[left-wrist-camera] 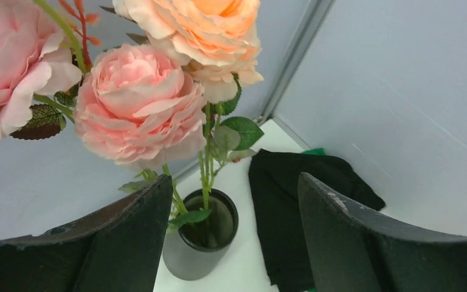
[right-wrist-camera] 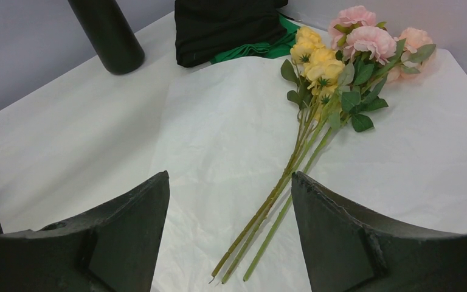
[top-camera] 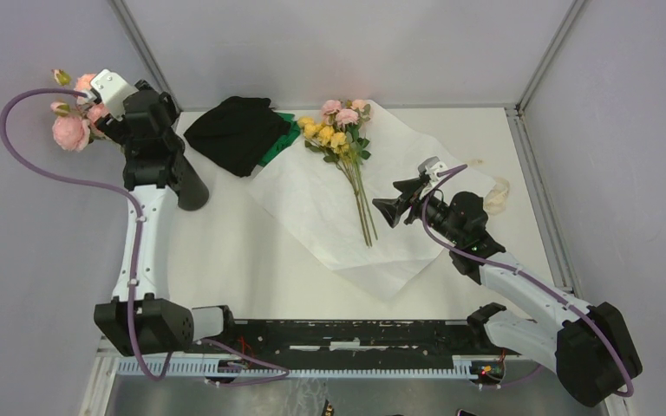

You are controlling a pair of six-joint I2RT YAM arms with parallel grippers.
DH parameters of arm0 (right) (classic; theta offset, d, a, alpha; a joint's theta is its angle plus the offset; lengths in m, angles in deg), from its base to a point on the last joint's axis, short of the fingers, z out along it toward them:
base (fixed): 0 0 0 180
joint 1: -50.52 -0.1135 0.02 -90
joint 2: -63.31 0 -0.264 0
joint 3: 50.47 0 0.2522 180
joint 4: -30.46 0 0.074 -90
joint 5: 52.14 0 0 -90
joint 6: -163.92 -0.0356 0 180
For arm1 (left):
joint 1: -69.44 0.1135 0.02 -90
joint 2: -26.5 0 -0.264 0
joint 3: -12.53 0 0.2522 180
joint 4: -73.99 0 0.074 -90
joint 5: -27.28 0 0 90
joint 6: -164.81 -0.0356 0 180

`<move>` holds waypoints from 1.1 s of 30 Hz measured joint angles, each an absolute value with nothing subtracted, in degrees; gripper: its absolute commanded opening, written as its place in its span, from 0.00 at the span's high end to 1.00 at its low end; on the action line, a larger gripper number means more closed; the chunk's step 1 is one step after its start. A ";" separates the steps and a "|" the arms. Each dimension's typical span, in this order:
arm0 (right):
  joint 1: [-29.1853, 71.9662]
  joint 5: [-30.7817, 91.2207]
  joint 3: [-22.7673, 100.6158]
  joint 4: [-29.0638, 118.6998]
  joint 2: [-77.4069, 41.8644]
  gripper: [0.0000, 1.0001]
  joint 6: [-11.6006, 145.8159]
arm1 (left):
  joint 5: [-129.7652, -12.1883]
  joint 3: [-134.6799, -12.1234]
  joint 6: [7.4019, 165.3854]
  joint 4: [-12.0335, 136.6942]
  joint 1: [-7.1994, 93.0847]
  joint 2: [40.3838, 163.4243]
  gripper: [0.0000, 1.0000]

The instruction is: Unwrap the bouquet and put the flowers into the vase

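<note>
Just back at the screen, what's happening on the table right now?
The paper lies unwrapped and flat, with the flowers resting on it. The left gripper hangs open over the vase, where pink roses stand. The right gripper is open near the flowers' stem ends, holding nothing.

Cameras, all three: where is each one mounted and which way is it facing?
Top external: above and behind the arms, looking down on the table; both arms show, bases at the bottom.
Left wrist: on the left gripper, looking down past pink roses into the vase; its fingers show.
Right wrist: on the right gripper, low, facing the flowers on the white paper; its fingers show.
Shared: both wrist views show the vase and the black-and-green cloth.
</note>
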State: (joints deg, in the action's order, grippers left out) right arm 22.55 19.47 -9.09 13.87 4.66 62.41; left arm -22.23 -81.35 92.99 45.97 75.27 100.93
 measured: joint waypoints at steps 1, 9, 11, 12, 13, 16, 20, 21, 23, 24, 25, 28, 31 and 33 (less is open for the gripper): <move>22.55 19.47 -9.12 13.87 4.66 0.21 62.41 | -23.43 -80.74 94.08 45.40 75.25 99.73 0.19; 22.55 20.34 -9.44 14.01 4.55 0.21 62.68 | -31.32 -72.89 99.63 43.60 71.73 91.18 0.20; 22.55 21.41 -9.40 14.79 4.31 0.21 63.11 | -32.78 -71.08 100.35 43.74 67.86 90.37 0.20; 22.55 21.98 -9.16 15.78 3.87 0.22 63.40 | -33.20 -70.38 100.59 43.71 65.02 90.40 0.21; 22.55 22.81 -8.53 17.33 2.97 0.22 63.81 | -33.39 -69.94 100.79 43.58 61.80 90.83 0.21; 22.55 25.19 -4.57 23.36 -1.07 0.24 64.97 | -34.38 -69.81 101.21 43.54 53.72 93.72 0.22; 22.55 28.63 3.93 32.30 -8.13 0.26 66.57 | -37.33 -70.25 102.63 42.84 45.59 99.51 0.22; 22.55 29.08 5.64 33.81 -9.49 0.27 66.87 | -38.88 -70.40 103.37 42.75 44.65 100.84 0.22; 22.55 30.51 11.91 39.10 -13.94 0.33 67.88 | -42.14 -70.49 105.01 42.84 43.73 102.96 0.21; 22.55 31.10 15.45 41.55 -16.54 0.39 68.29 | -43.43 -70.46 105.77 42.91 43.53 103.77 0.20; 22.51 31.49 18.40 43.49 -18.80 0.46 68.71 | -44.34 -70.25 106.65 43.30 43.40 104.30 0.17; 22.29 32.43 25.09 48.28 -24.04 0.56 69.63 | -45.42 -68.32 108.59 45.27 43.33 104.45 0.03; 21.66 33.19 30.99 52.41 -29.75 0.57 70.22 | -46.33 -64.06 110.63 48.50 43.33 104.25 0.00; 21.11 33.63 33.44 54.55 -32.98 0.55 70.26 | -46.84 -60.83 111.57 49.88 43.33 104.25 0.00</move>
